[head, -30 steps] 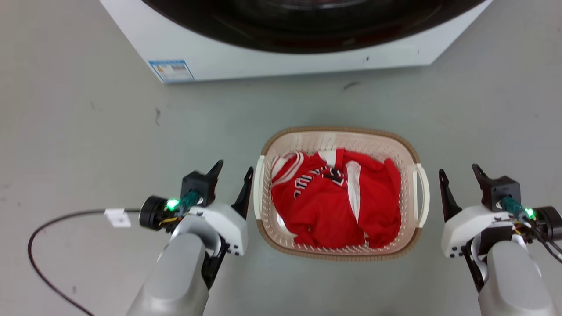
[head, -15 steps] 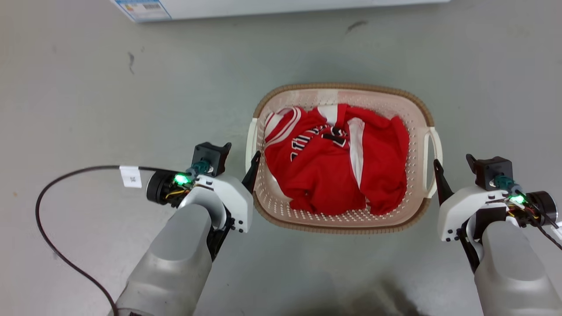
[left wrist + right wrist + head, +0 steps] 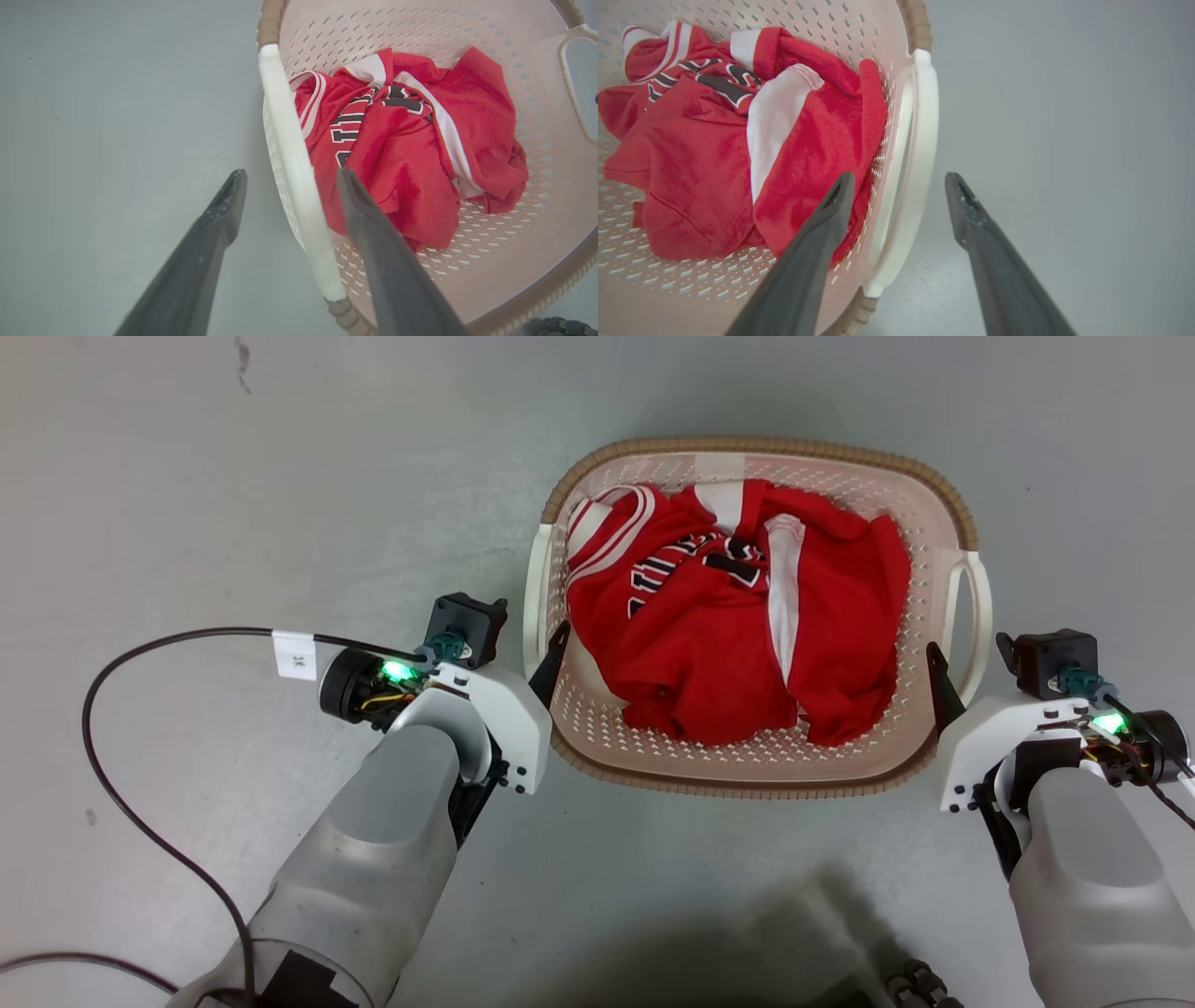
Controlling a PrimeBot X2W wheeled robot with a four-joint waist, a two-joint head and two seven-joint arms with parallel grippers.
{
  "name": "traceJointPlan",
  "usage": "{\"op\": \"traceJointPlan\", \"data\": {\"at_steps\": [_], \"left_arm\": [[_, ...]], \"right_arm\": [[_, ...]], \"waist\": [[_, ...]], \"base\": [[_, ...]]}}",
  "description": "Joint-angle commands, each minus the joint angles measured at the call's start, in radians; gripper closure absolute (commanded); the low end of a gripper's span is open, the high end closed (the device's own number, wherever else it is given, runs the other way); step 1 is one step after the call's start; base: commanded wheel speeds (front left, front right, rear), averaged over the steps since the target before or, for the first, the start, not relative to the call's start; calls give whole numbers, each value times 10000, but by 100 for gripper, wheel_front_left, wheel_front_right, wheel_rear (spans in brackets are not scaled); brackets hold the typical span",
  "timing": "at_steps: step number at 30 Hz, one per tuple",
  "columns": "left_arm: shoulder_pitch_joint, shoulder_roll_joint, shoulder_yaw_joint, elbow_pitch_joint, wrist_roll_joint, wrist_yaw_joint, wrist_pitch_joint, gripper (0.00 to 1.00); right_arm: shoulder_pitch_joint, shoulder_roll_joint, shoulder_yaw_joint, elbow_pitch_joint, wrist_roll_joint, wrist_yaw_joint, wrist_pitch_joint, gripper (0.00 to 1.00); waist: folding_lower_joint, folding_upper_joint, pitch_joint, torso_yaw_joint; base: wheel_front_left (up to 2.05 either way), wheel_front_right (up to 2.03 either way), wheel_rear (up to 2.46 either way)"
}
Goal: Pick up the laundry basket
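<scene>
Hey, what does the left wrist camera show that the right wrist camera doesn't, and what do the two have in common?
Left wrist view: the left gripper, open, with one finger over the floor and the other inside the laundry basket, either side of its left handle.

Right wrist view: the right gripper, open, its fingers either side of the right handle in the same way.

Both: the basket's perforated wall and brown rim, the red jersey lying inside, and grey floor.

— Where's the laundry basket [image 3: 761, 445]?
— Upright, cream, perforated, brown-rimmed. Its white left handle [image 3: 294, 177] runs between the spread left fingers [image 3: 205, 242], and its right handle [image 3: 920, 163] between the spread right fingers [image 3: 817, 242].
</scene>
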Motion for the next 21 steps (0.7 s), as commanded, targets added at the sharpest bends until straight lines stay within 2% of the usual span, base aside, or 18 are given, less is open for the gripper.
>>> {"op": "traceJointPlan", "data": {"at_steps": [1,12,13,14,15,21], "left_arm": [[-175,57,-119,56,-122,-16,-25,0],[-482,103,-819,320,-573,-16,-25,0],[-491,116,-890,359,-603,-16,-25,44],[-522,129,-958,372,-645,-16,-25,94],[-532,124,-1047,408,-695,-16,-25,100],[-670,128,-1423,553,-940,-38,6,100]], "right_arm": [[-205,21,-99,130,-100,-7,-21,0],[-536,111,-178,802,-173,-7,-21,0],[-600,107,-169,869,-158,-7,-21,26],[-656,106,-166,902,-141,-7,-23,94],[-686,112,-125,974,-160,-7,-21,100],[-869,142,142,1181,-27,-5,-16,100]], "waist": [[-1,0,145,30],[-1,0,384,-5],[-1,0,394,-17],[-1,0,402,-28],[-1,0,406,-37],[-1,0,421,-43]], "base": [[0,0,0],[0,0,0],[0,0,0],[0,0,0],[0,0,0],[0,0,0]]}}
